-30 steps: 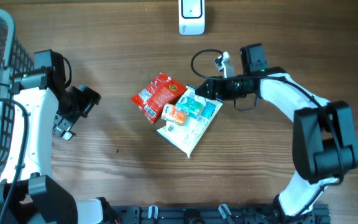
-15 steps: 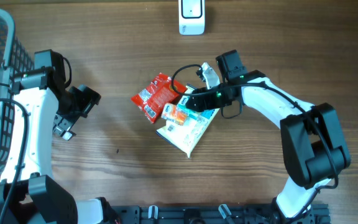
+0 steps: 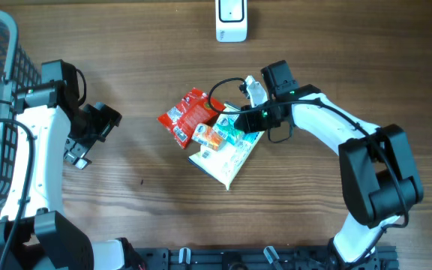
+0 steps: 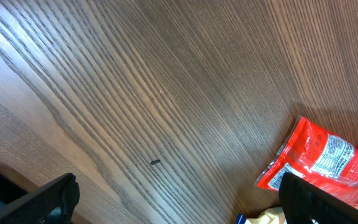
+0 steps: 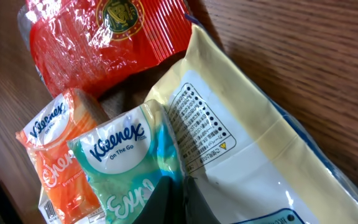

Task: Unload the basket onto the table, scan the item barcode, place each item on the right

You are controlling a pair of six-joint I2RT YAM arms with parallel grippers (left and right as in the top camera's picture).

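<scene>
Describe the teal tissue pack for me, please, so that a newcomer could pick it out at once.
In the pile of packets at the middle of the wooden table, look at the right gripper, shut on one corner. The teal Kleenex pack lies between an orange Kleenex pack and a large cream pouch; it alone is teal.

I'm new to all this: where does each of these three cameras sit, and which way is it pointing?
Overhead: fixed above the table, looking straight down; the left arm and right arm both show, with a red packet between them.
Left wrist: on the left arm, facing down at bare wood; its spread fingers show at the bottom corners.
Right wrist: on the right arm, close over the tissue packs; its closed fingertips show at the bottom.
Shared: the red packet appears in all three.
</scene>
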